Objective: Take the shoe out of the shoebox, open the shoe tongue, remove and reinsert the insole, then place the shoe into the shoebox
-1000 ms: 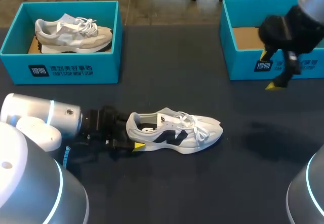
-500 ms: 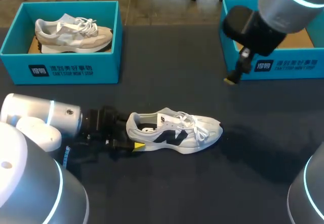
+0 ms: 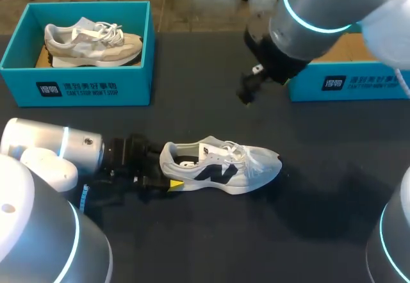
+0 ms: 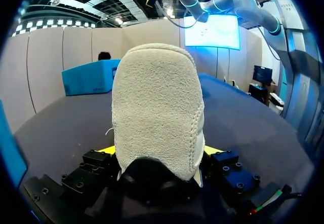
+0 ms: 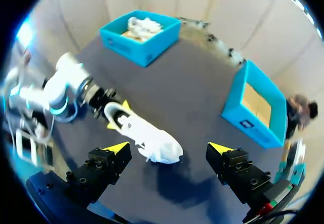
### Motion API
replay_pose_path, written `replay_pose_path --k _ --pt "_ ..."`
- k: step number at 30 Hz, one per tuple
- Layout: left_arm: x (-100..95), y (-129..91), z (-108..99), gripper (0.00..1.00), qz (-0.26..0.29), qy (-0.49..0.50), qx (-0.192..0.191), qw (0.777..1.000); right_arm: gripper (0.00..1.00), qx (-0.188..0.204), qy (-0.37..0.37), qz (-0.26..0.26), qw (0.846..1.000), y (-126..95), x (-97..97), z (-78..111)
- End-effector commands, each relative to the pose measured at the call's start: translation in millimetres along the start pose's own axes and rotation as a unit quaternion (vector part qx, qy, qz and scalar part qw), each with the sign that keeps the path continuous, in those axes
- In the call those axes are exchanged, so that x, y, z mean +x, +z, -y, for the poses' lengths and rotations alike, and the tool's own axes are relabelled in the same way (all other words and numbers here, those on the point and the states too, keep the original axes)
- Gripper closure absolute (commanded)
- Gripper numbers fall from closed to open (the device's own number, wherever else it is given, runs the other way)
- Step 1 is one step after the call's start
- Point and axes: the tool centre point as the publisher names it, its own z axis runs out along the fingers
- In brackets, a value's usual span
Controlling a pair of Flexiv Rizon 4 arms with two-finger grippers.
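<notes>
While my left pincer is clamped on the heel of the shoe, which lies on the table well apart from the empty box, my right pincer hangs over it; a push on the tongue may swing the free toe aside. From my left wrist, only the heel sits between the yellow tips, a hold that could slip. From my right wrist, the fingers stand wide apart, and the laces could snag one.

shoe — table centre | left end effector at heel | shoebox rear right
</notes>
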Motion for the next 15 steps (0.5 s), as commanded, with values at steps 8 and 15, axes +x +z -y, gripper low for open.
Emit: replay_pose_path --k 8,15 --pt "-2.7 0 -1 1.00 -0.001 0.000 -0.002 1.000 0.00 0.013 0.018 0.012 1.000 1 5.6 -5.9" --pt "-2.7 0 -1 1.00 -0.001 0.000 -0.002 1.000 0.00 0.052 0.165 0.068 0.983 25 37.1 -15.1"
